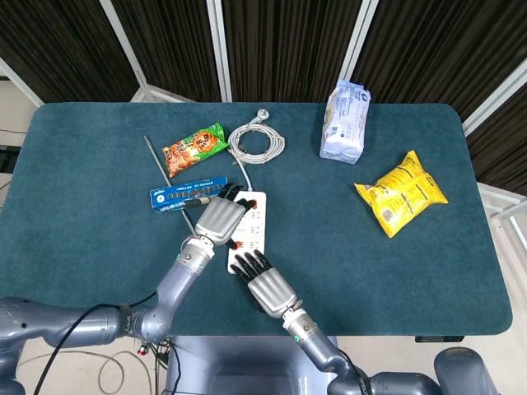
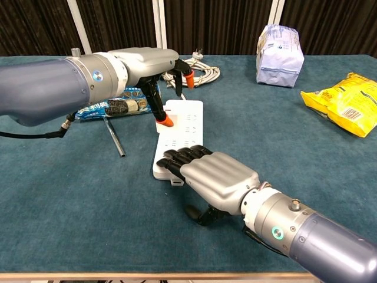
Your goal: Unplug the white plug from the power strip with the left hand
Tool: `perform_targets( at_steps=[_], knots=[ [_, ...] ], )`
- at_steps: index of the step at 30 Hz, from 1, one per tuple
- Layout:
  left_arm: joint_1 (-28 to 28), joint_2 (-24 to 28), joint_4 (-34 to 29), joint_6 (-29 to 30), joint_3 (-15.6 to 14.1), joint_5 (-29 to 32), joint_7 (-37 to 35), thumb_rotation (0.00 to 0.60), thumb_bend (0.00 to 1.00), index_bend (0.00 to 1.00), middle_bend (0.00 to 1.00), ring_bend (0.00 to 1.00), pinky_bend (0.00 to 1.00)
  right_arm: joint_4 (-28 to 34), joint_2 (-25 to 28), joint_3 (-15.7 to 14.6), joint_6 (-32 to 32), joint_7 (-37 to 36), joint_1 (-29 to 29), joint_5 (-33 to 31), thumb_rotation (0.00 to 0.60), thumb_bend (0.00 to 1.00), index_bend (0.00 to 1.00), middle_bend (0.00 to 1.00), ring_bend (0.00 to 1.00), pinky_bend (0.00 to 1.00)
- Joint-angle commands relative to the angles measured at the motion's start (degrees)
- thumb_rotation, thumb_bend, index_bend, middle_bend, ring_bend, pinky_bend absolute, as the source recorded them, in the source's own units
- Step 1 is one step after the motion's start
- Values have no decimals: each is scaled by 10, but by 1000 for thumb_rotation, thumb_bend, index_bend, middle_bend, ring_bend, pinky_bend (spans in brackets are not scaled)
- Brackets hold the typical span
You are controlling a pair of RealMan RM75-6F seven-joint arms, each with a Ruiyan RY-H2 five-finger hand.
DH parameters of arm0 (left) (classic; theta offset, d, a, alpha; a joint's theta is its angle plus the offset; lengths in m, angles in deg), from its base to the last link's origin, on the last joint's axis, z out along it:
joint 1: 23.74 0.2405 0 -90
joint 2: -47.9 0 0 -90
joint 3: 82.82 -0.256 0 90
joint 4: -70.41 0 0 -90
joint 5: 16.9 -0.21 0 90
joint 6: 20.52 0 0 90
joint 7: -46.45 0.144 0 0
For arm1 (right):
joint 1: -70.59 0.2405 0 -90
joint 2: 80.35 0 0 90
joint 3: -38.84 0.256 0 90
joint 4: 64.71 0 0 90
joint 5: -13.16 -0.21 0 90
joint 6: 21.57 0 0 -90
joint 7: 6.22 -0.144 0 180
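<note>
The white power strip (image 1: 254, 220) (image 2: 184, 127) lies lengthwise at the table's middle. Its white cable runs back to a coil (image 1: 256, 141) (image 2: 205, 74). My left hand (image 1: 218, 216) (image 2: 144, 62) hovers over the strip's far left corner, fingers spread. Its orange thumb tip (image 2: 166, 121) hangs near where the white plug sits, and the plug itself is hidden under the hand. I see nothing gripped. My right hand (image 1: 268, 284) (image 2: 215, 177) lies palm down with its fingertips (image 2: 179, 158) resting on the strip's near end.
A blue cookie box (image 1: 185, 193) (image 2: 112, 107) and a metal rod (image 1: 156, 160) (image 2: 115, 138) lie left of the strip. An orange-green snack pack (image 1: 195, 148) is behind them. A white-blue bag (image 1: 346, 122) (image 2: 280, 47) and a yellow bag (image 1: 401, 192) (image 2: 347, 103) lie far right.
</note>
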State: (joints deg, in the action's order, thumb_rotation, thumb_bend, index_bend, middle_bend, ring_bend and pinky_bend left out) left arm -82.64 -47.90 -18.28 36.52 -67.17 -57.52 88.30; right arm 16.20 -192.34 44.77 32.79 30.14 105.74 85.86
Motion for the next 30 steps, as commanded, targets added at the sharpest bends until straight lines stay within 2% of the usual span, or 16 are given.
perform_targets(
  at_steps=[1,5,8,13,23,30],
  knots=[
    [-6,-12,13,8,-2,12,9,600,97,329,412,65,37,4,3,-1,3,2,1,1,600,482,33,1,0,0],
    [-11,-23,23,12,1,26,10,600,98,334,416,65,37,10,5,-1,6,7,2,-1,600,503,35,2,0,0],
    [-15,-29,28,12,3,36,11,600,98,334,415,65,37,13,6,-3,6,11,4,-5,600,618,63,6,0,0],
    [-18,-34,34,14,1,39,12,600,98,334,414,65,37,14,6,-5,5,15,6,-10,600,715,91,10,0,0],
    [-28,-46,54,6,-6,50,19,600,118,359,466,82,37,9,3,-5,4,12,11,-18,600,721,91,11,0,0],
    [-33,-58,80,13,-15,66,37,600,119,369,465,83,37,5,6,-7,6,7,12,-19,600,721,91,11,0,0]
  ],
)
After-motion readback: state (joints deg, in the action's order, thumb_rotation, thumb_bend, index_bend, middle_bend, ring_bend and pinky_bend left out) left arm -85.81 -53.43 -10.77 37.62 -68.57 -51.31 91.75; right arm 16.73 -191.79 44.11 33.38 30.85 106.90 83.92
